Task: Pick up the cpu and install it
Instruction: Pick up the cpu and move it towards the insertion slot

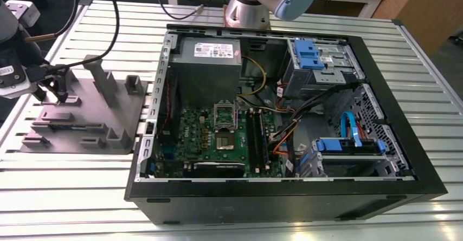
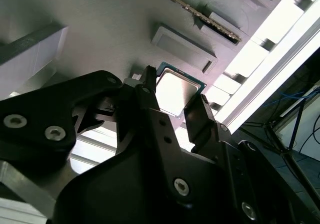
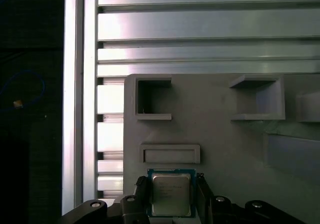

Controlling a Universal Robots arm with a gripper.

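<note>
While the slatted metal table (image 1: 65, 189) carries everything, the open PC case (image 1: 289, 200) hogs the middle of it. The case lies on its side with the panel off and the green motherboard (image 1: 210, 138) facing up. The arm's base (image 1: 250, 8) is planted at the case's 12 o'clock in the exterior view. All the action is off at the case's 9 o'clock, on the grey holder block (image 1: 90, 116). The gripper (image 1: 59, 96) sits down low over the block's 9 o'clock end. In both wrist views the black fingers (image 3: 142, 186) straddle the cpu (image 3: 171, 194), one against each of two opposite edges. It looks gripped to me, jaws closed and clamped on the cpu. The cpu is held flat between the fingers, silvery top up and green rim showing, just beside a shallow rectangular pocket (image 3: 170, 154) moulded into the holder.
</note>
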